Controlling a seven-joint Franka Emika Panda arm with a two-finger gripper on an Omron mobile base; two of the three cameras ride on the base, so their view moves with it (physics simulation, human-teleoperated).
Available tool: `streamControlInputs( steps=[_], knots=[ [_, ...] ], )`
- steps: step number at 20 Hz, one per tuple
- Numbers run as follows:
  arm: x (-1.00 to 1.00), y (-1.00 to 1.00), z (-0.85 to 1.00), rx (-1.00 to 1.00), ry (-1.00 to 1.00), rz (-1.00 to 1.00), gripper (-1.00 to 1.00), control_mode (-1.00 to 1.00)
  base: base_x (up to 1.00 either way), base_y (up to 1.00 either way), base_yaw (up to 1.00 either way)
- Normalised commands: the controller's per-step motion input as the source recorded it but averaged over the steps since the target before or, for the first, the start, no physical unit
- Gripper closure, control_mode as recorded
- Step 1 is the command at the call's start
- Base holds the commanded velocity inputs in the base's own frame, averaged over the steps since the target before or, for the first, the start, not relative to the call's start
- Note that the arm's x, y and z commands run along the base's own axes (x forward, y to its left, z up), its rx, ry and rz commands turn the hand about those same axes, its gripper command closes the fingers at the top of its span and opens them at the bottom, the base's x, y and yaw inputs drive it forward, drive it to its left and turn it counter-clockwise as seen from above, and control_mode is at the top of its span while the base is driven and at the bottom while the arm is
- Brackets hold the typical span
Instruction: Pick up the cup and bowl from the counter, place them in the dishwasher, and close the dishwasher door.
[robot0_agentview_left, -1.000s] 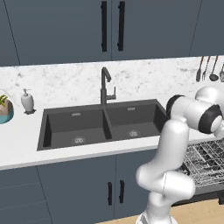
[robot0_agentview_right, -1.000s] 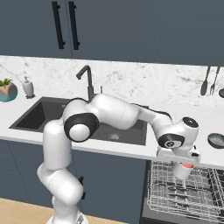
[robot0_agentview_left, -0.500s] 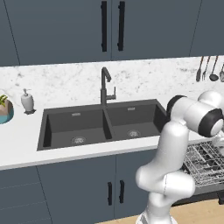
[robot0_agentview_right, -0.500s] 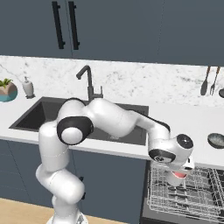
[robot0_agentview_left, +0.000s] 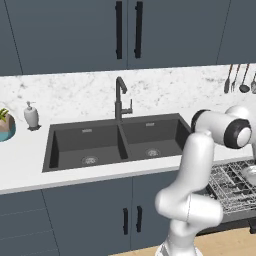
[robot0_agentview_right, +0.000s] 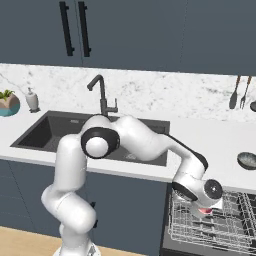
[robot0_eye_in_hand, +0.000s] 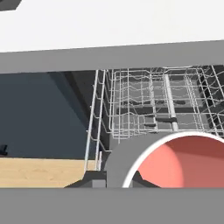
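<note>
Over the dishwasher (robot0_agentview_right: 210, 235) rack, claw (robot0_agentview_right: 206, 210) clamped on cup (robot0_eye_in_hand: 183, 162) (rim cut off), fingertips mostly hidden.

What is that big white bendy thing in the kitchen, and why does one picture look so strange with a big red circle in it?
The white bendy thing is a robot arm. It works a bit like your arm, with a grabbing tool at the end instead of a hand. Two pictures come from cameras riding behind the arm, one on its left and one on its right, so you see the same kitchen from two sides. The strange picture comes from a tiny camera on the tool itself. The red circle is a cup, seen very close, because the tool is shut on it. The arm is holding it over the wire rack of the open dishwasher. On the white counter a small dark bowl waits near the right edge. There is also a sink with a tap, a soap bottle and a potted plant.
</note>
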Motion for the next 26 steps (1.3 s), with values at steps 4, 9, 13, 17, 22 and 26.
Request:
streamControlInputs(
  steps=[4, 9, 13, 17, 22, 26],
  knots=[
    [0.24, -0.21, -0.34, 0.1, -0.05, 0.01, 1.0, -1.0, 0.0, 0.0, 0.0],
    [0.52, -0.02, -0.22, 0.06, 0.0, 0.01, 1.0, -1.0, 0.0, 0.0, 0.0],
    [0.6, 0.0, -0.18, 0.0, 0.0, 0.0, 1.0, -1.0, 0.0, 0.0, 0.0],
    [0.46, 0.0, -0.32, 0.0, 0.0, 0.0, -1.0, -1.0, 0.0, 0.0, 0.0],
    [0.4, 0.0, -0.29, 0.0, 0.0, 0.0, -1.0, -1.0, 0.0, 0.0, 0.0],
    [0.14, -0.05, -0.03, 0.0, 0.0, 0.0, -1.0, -1.0, 0.0, 0.0, 0.0]
  ],
)
